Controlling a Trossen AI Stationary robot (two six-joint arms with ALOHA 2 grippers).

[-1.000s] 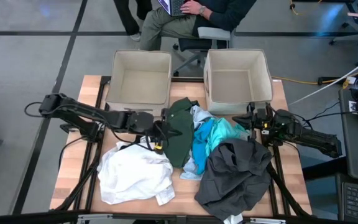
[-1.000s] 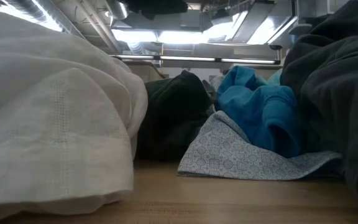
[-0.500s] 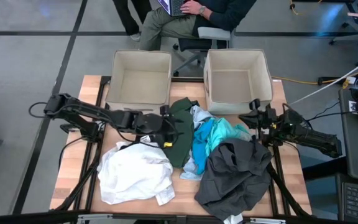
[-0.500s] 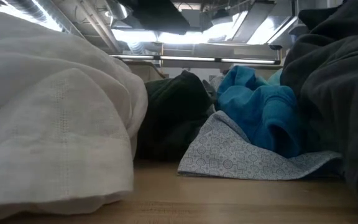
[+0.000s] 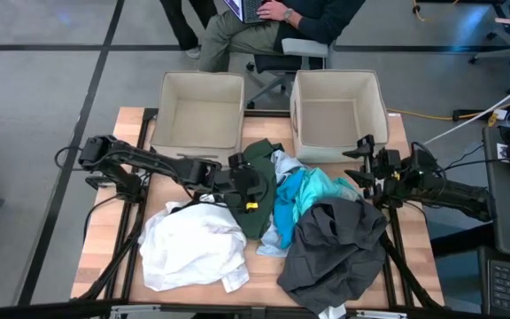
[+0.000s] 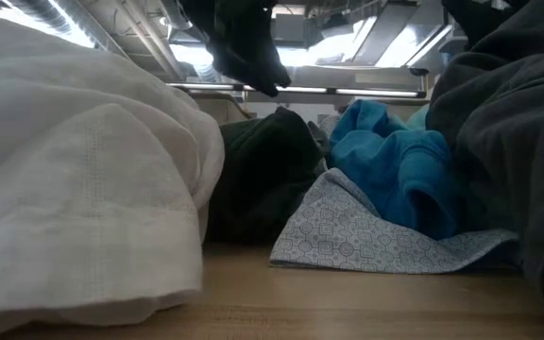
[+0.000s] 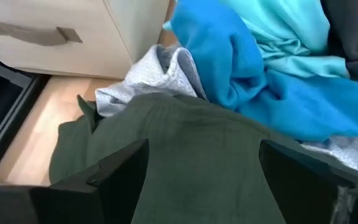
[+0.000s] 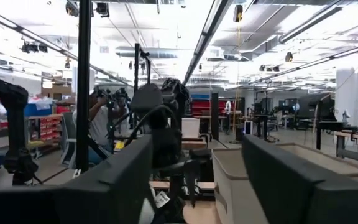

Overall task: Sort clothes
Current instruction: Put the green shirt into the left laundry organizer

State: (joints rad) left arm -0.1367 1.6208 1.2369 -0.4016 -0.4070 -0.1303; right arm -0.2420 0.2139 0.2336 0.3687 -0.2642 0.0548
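Observation:
The clothes lie heaped across the table's middle: a white garment at the near left, a dark green one in the centre, a turquoise one, a pale blue patterned one under it, and a large dark grey one at the near right. My left gripper hangs open just above the dark green garment, one finger on either side of its fold. My right gripper stands open at the table's right, level, beside the turquoise garment and in front of the right bin.
Two beige fabric bins stand side by side along the far edge. A person sits on a chair just behind them. Bare wood shows at the near edge and the far left corner.
My left gripper has moved toward the table's right edge and come down over the dark green garment. My right gripper has shifted slightly toward the far edge and its fingers have spread open. The clothes have stayed where they were.

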